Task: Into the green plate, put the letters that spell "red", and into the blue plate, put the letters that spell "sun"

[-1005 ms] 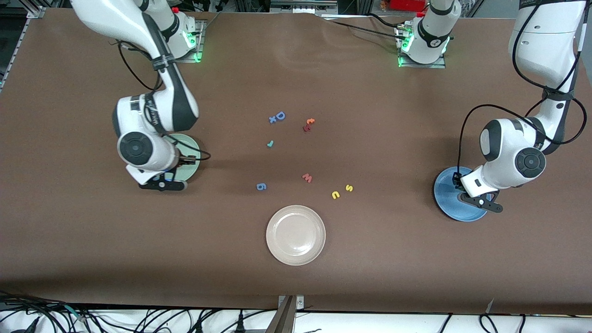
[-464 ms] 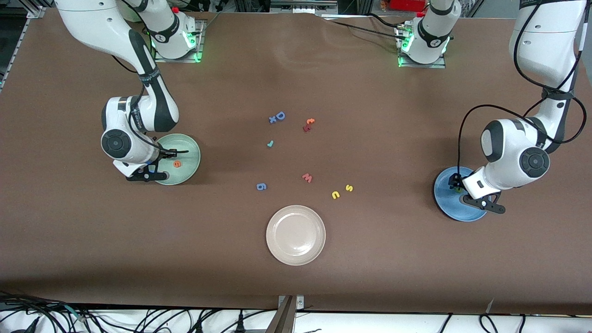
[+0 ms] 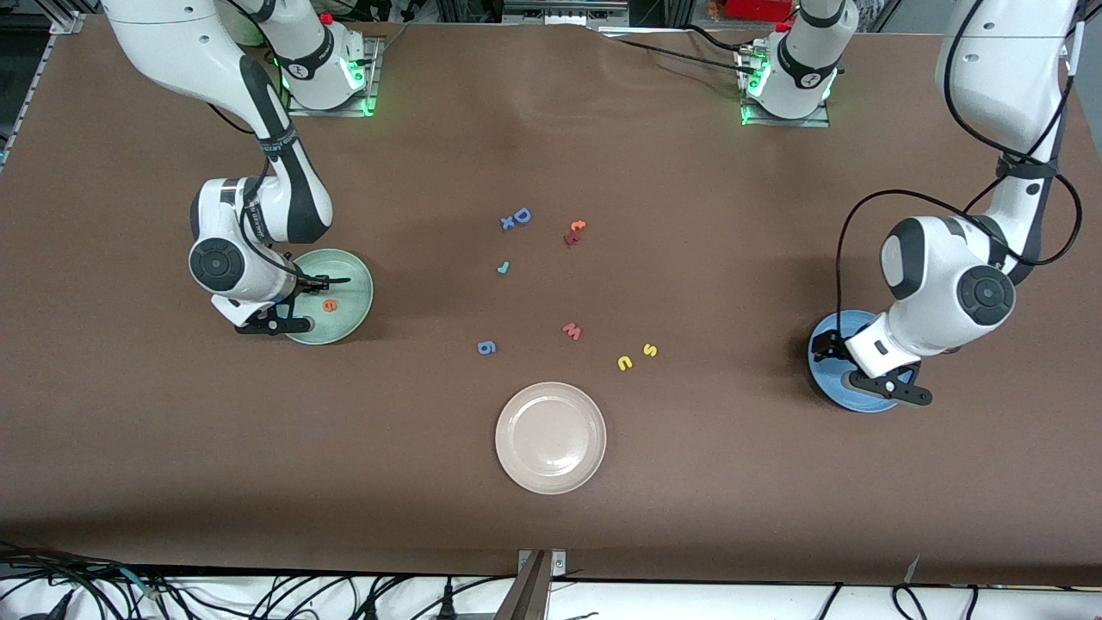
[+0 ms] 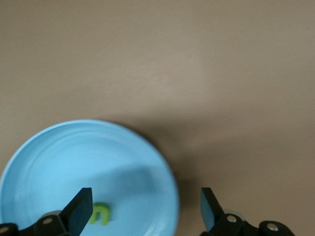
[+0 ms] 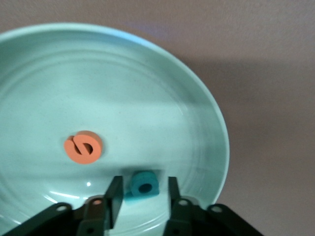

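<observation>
**Two letters dropped, three needed ones still out on the table**

Half a second ago the left gripper (image 4: 142, 209) hung over the blue plate (image 3: 825, 377) at the left arm's end of the table with its fingers only part spread; now they stand wide and hold nothing, and the green "n" (image 4: 101, 214) lies in that plate. The arm has also shifted a little toward the table's middle.

The right gripper (image 5: 142, 194) sits low over the green plate (image 3: 353, 297) at the right arm's end. A second ago the arm covered that plate; now the orange "e" (image 3: 329, 305) shows in it. The fingers stand narrowly apart on either side of the teal "d" (image 5: 144, 183), which rests on the plate floor; I judge it just let go.

So "red" lacks only the teal "r" (image 3: 503, 268), mid-table. "Sun" lacks the yellow "u" (image 3: 624, 362) and yellow "s" (image 3: 650, 350), close together near the cream plate (image 3: 516, 465). Both arms look ready to go back for more.
</observation>
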{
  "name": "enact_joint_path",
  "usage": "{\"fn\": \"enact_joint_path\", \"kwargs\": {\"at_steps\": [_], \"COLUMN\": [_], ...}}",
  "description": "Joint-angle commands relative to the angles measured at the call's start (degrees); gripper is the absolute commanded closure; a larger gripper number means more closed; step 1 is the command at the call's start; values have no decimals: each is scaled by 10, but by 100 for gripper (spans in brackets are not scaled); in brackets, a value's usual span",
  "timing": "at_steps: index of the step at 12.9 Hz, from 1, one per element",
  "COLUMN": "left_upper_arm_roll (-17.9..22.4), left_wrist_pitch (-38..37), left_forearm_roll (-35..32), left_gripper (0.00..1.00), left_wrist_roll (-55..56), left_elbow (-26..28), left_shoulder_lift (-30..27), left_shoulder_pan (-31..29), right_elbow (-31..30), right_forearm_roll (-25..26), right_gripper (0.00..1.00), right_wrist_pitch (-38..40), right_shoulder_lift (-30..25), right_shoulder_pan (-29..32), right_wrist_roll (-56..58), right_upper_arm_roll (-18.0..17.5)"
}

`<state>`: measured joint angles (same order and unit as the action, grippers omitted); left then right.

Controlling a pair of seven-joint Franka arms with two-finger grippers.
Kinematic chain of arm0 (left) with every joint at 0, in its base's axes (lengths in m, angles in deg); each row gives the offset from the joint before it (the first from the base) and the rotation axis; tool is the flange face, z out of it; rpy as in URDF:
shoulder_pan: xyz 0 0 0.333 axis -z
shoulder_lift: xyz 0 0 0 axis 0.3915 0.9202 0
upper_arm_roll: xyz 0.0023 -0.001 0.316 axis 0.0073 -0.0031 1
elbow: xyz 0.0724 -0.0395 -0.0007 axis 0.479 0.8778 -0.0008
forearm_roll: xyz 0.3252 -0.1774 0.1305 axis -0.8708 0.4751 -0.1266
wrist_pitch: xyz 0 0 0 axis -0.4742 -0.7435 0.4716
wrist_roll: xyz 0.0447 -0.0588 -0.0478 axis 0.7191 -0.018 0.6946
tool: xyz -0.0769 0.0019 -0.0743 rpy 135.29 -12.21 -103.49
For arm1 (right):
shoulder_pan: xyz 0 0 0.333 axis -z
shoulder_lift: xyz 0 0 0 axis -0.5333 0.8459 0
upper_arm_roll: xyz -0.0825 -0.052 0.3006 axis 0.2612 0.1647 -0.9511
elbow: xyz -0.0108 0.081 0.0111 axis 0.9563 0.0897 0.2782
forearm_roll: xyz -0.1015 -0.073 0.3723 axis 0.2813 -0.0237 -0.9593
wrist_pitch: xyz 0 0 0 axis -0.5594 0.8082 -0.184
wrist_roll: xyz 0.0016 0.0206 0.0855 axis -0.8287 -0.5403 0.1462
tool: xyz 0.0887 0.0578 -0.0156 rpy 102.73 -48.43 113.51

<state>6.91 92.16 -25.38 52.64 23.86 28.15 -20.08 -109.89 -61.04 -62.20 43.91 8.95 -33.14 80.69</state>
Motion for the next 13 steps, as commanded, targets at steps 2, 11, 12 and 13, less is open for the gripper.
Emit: {"fn": "enact_joint_path", "kwargs": {"at_steps": [2,11,12,13], "left_upper_arm_roll": [-30,-34,-34,-34], "left_wrist_pitch": [-17,-16,-16,-13], "left_forearm_roll": [15,7,6,5], "left_gripper": [6,6,6,6], "left_wrist_roll": [124,283,280,275], "left_elbow": [3,-44,-59,-72], "left_shoulder_lift": [-19,25,40,54], "left_shoulder_pan": [33,171,183,192], "right_elbow": [21,123,123,124], "right_forearm_roll": [-6,-34,-34,-34], "right_gripper": [1,3,5,5], "right_wrist_pitch": [50,125,106,83], "right_shoulder_lift": [-29,-23,-18,-10], "right_shoulder_pan": [5,-13,-34,-61], "right_wrist_roll": [13,-293,-344,-398], "right_upper_arm_roll": [-5,-143,-149,-149]}}
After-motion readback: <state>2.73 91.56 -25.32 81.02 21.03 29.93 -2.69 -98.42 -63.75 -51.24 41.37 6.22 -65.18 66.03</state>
